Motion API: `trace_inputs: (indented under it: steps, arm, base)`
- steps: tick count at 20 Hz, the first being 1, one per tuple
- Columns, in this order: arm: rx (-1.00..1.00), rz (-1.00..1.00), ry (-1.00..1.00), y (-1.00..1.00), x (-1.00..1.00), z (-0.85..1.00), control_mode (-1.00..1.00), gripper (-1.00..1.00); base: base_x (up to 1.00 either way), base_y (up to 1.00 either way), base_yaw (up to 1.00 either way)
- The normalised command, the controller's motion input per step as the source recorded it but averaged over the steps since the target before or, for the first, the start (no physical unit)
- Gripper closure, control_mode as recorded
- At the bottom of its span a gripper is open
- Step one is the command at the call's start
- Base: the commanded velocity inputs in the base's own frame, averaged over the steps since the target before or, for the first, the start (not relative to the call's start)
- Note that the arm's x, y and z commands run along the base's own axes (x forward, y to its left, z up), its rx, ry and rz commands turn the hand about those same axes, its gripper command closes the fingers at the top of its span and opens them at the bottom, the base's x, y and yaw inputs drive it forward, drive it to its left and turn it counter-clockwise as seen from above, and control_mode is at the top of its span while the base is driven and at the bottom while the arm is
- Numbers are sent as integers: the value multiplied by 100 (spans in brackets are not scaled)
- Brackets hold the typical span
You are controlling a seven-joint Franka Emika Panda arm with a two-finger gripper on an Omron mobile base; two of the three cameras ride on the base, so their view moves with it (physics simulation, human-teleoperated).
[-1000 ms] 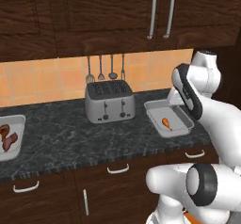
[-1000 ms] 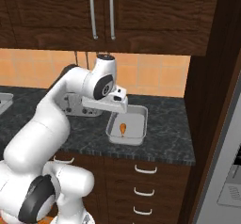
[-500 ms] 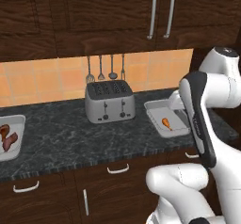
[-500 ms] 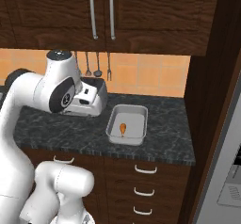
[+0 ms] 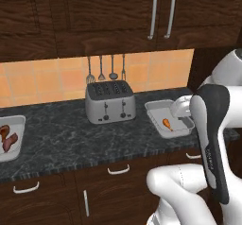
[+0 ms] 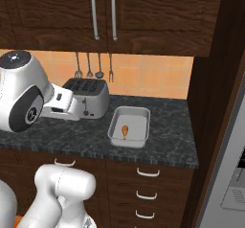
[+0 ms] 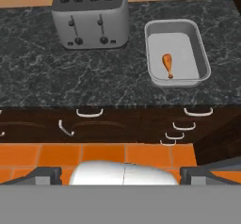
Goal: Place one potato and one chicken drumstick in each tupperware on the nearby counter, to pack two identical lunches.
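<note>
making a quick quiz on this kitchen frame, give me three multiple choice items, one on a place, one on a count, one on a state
1. Where does the chicken drumstick lie?
A. in the tupperware right of the toaster
B. on top of the toaster
C. on the floor

2. How many utensils hang above the toaster?
A. one
B. four
C. seven

3. How do the gripper's jaws stand?
A. shut on the drumstick
B. shut on nothing
C. open, holding nothing

Answers:
1. A, it rests on the tray's floor.
2. B, four utensils hang there.
3. C, the finger tips stand far apart.

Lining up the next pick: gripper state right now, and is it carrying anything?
Gripper: open, carrying nothing, high above the floor in front of the counter.
</note>
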Motion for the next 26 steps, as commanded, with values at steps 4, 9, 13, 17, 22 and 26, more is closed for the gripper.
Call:
trace_inputs:
  steps: [4,9,13,17,22,26]
  arm:
    - [0,-1,-4,0,-16,2,100,-100]
    - [0,0,0,0,0,0,100,-100]
    - [0,0,0,0,0,0,100,-100]
    - [0,0,0,0,0,0,100,-100]
    - [0,0,0,0,0,0,100,-100]
    - [0,0,0,0,0,0,100,-100]
  base:
    - [-8,0,-1]
    - [-71,-4,-4]
    - [-77,-31,-2]
    - [4,-95,11]
    - [2,-100,3]
    - [0,-100,1]
